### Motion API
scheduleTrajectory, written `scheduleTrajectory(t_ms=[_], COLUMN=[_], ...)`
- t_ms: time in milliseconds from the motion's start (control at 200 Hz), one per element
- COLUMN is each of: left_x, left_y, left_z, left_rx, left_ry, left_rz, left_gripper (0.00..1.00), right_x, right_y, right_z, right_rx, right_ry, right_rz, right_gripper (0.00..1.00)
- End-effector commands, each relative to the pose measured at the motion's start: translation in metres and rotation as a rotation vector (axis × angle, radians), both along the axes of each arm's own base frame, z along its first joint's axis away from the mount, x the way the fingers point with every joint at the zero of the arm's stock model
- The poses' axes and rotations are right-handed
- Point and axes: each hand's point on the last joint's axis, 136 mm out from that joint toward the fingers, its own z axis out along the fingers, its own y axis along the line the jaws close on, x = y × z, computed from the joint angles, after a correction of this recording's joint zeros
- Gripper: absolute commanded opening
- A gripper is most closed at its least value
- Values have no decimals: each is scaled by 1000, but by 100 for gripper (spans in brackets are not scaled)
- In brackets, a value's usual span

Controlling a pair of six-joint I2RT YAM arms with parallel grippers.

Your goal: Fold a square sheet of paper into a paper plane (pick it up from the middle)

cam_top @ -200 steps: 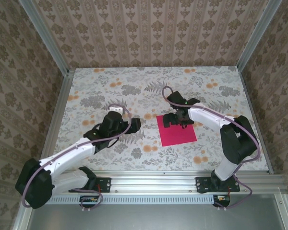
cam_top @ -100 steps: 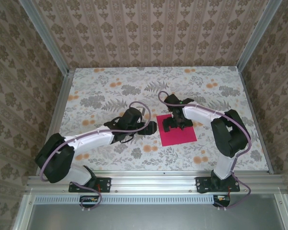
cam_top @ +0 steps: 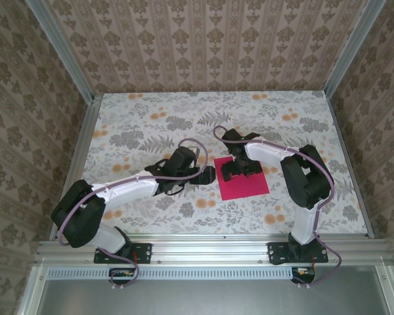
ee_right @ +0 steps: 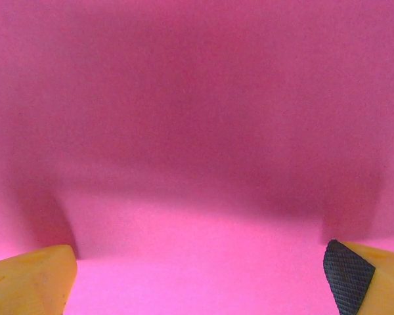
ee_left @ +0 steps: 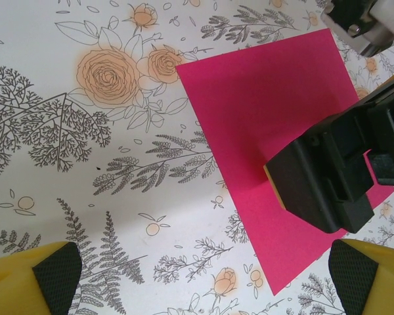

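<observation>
The square sheet of paper (cam_top: 247,186) is magenta-pink and lies flat on the floral table, with no crease showing. No paper plane is in view. My right gripper (cam_top: 240,171) is down over the sheet's far half, jaws open. In the right wrist view the sheet (ee_right: 197,131) lies close under the open right gripper (ee_right: 197,282), with nothing between the pads. My left gripper (cam_top: 205,174) is open just left of the sheet's left edge. The left wrist view has the sheet (ee_left: 269,111), a black finger (ee_left: 322,180) of the right gripper resting on it, and the left gripper (ee_left: 203,289) over bare table.
The floral table (cam_top: 144,125) is fenced by aluminium rails, with patterned walls on three sides. Both arms reach in from the near edge and meet near the middle, leaving a small gap between the two grippers.
My left arm has swung right and brought its gripper up to the sheet's left edge. The right gripper has come down over the sheet. The sheet has not moved.
</observation>
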Motion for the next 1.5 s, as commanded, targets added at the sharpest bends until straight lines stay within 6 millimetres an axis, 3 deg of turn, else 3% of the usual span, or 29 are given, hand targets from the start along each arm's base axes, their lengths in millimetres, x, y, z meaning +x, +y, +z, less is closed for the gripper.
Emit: scheduleTrajectory(t_ms=[0, 245, 865, 1080, 1270, 1355, 1495], left_x=[3, 0, 0, 2, 9, 11, 12], left_y=[-5, -4, -6, -5, 16, 25, 37], left_z=[6, 6, 7, 8, 12, 15, 20], left_rx=[-7, 4, 12, 23, 46, 54, 71], left_ry=[4, 10, 8, 0, -35, -52, -71], left_rz=[12, 4, -1, 10, 122, 159, 197], left_gripper=[100, 100, 100, 100, 100, 100, 100], right_x=[-11, -25, -29, -19, -14, -14, -13], right_y=[-5, -12, -17, -6, 6, 21, 48], right_z=[-11, -36, -43, -12, 22, 37, 65], right_rx=[-9, -30, -7, 57, 144, 242, 433], right_ry=[64, 129, 158, 101, 41, 26, -10], right_rz=[-35, -52, -56, -56, -77, -85, -105], right_gripper=[100, 100, 94, 81, 63, 56, 53])
